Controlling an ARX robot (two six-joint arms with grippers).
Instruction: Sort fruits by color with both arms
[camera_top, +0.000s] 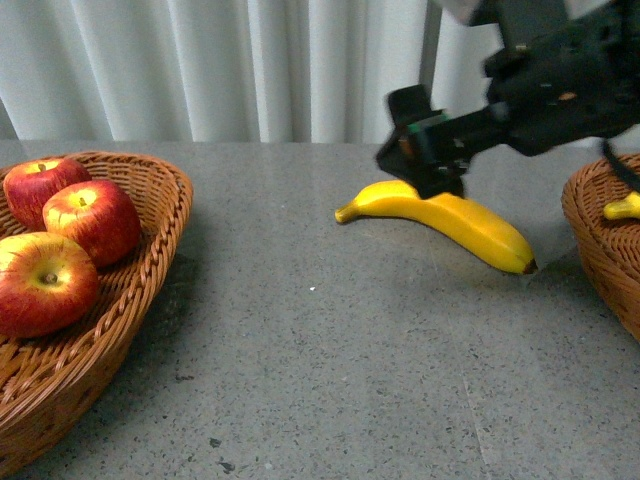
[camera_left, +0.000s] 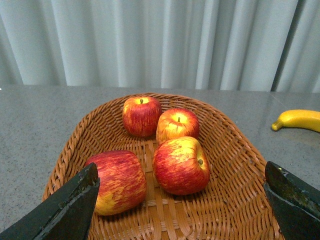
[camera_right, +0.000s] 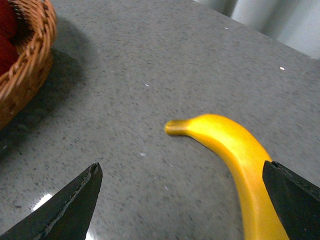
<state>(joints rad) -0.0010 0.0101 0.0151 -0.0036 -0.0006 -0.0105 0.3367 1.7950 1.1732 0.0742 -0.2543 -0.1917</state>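
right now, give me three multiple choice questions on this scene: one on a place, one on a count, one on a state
1. Where does the long curved yellow banana by the black right gripper lie?
A) in a basket
B) on the grey speckled tabletop
C) on an apple

2. How many red-and-yellow apples sit in the left woven wicker basket?
A) two
B) four
C) six

3. How is the right gripper?
A) open
B) shut on the banana
C) shut on an apple

Answers:
1 B, it rests on bare tabletop between the baskets.
2 B, the left wrist view shows four.
3 A, its fingers stand wide apart.
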